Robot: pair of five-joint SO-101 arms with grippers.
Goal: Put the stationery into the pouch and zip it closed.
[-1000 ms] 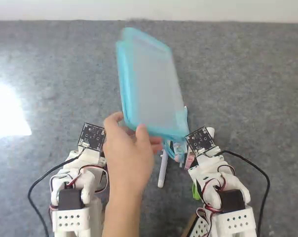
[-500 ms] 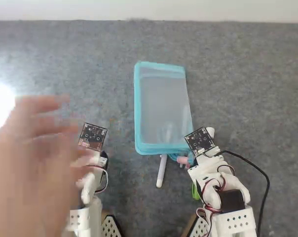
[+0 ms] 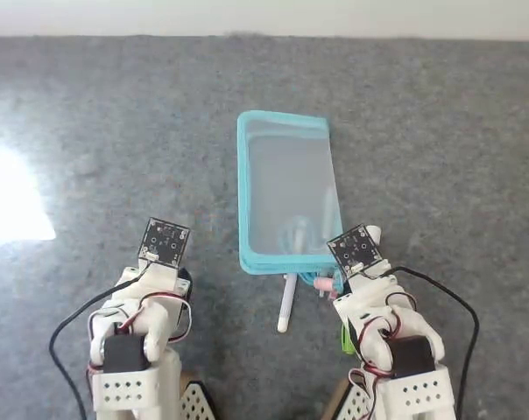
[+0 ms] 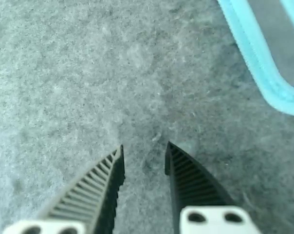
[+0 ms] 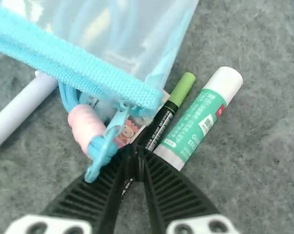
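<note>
Since a second ago the pouch [image 3: 287, 192] has come down flat on the worktop [image 3: 440, 131], and the person who held it up has drawn away.

From above, the pouch's long axis runs straight away from the two arms, and its near end sits just in front of the right arm [image 3: 387, 328]. A white pen [image 3: 287, 303] pokes out from under that near end, roughly in line with the pouch. The left arm [image 3: 137, 337] stands well off the pouch's near corner.

On the left wrist, the left hand [image 4: 144, 146] is released, its jaws apart over bare worktop with nothing between them. The pouch's blue edge passes off to one side.

On the right wrist, the right hand [image 5: 136, 153] is clenched, with nothing visibly caught between its jaws. Its tips sit at the pouch's zip corner. The zip pull [image 5: 106, 146] and a pink piece [image 5: 83, 124] lie just beside them. A marker [image 5: 169, 114] and a glue stick [image 5: 198, 119] lie side by side, pointing away from the tips and just beside the pouch's corner.

The stationery lies outside the pouch at its near end, so the right hand looks much the nearer for the first pick.
</note>
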